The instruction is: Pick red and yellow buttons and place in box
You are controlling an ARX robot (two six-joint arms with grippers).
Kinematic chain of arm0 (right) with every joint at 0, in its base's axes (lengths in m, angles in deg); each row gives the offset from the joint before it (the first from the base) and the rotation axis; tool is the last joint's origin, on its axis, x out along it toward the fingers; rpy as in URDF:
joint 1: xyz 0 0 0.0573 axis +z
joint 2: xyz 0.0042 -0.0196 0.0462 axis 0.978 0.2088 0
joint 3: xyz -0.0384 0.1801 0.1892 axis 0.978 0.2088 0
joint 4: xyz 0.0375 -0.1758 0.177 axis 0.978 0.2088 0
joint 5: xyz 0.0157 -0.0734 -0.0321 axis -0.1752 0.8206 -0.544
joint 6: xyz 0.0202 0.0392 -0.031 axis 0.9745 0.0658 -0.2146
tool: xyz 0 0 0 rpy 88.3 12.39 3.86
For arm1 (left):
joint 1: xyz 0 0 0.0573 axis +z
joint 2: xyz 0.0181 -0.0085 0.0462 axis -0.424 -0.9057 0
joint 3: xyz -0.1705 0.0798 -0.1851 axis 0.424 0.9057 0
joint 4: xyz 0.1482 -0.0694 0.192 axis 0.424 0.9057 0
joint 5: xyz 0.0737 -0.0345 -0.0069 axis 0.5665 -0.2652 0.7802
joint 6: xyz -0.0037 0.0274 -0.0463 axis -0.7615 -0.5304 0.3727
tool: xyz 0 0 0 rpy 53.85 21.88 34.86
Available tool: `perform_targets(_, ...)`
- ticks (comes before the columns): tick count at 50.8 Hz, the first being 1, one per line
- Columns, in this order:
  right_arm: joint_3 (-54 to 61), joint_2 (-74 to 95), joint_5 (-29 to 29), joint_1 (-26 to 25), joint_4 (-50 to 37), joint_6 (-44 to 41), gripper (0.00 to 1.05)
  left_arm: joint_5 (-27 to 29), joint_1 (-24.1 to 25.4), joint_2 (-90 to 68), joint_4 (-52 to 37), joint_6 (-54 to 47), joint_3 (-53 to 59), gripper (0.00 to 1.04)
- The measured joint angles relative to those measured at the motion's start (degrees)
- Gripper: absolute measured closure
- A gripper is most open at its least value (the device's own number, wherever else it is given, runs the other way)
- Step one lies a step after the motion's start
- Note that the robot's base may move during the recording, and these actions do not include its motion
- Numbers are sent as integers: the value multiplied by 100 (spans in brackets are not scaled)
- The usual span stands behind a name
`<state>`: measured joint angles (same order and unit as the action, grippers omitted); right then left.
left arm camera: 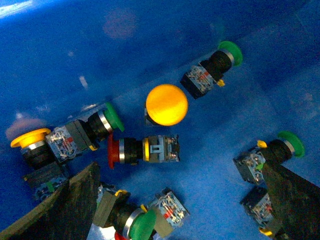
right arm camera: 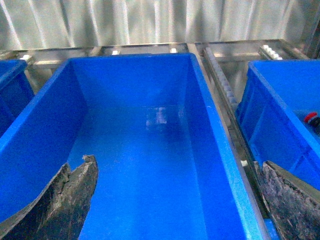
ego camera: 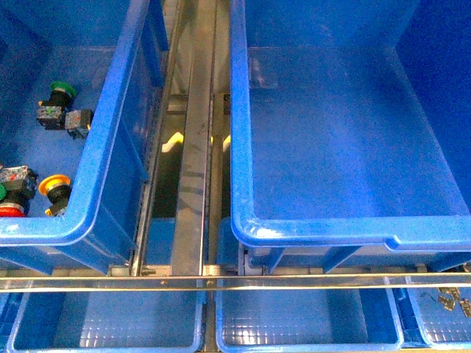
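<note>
1. Front view: the box (ego camera: 316, 229) is seen at the right, its stepped tab on the near rim. A second blue crate (ego camera: 96, 184) is set to its left, across a metal rail (ego camera: 193, 169). A yellow cap (ego camera: 54, 188) and a red cap (ego camera: 9, 212) are seen in that crate's near corner.
2. Left wrist view: the left fingers (left arm camera: 62, 207) are spread wide and nothing is gripped. Beyond them, on the crate floor, a yellow button (left arm camera: 166, 104) is stood cap-up just beside a red button (left arm camera: 131, 151) laid on its side. Green-capped switches (left arm camera: 227, 57) are scattered around them.
3. Right wrist view: the right fingers (right arm camera: 67, 200) are spread wide, nothing gripped, and are held above the box floor.
</note>
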<state>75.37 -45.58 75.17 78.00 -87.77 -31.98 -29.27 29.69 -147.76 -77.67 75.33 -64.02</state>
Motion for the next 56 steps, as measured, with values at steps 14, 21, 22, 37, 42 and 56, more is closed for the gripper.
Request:
perform_targets(14,0,0,0,0,0,0,6,-195,396,-896,-249,48,-492,8)
perform_targets(21,0,0,0,0,0,0,6,-323,422,-1392,-295,46,-901,8)
perform_targets(22,0,0,0,0,0,0,6,-323,426,-1434,-295,46,-953,8)
perform_targets(37,0,0,0,0,0,0,6,-514,601,-1976,-326,20,-1305,8)
perform_targets(42,0,0,0,0,0,0,6,-562,621,-2065,-326,13,-1375,8)
perform_targets(56,0,0,0,0,0,0,6,-629,678,-2225,-343,-35,-1609,8)
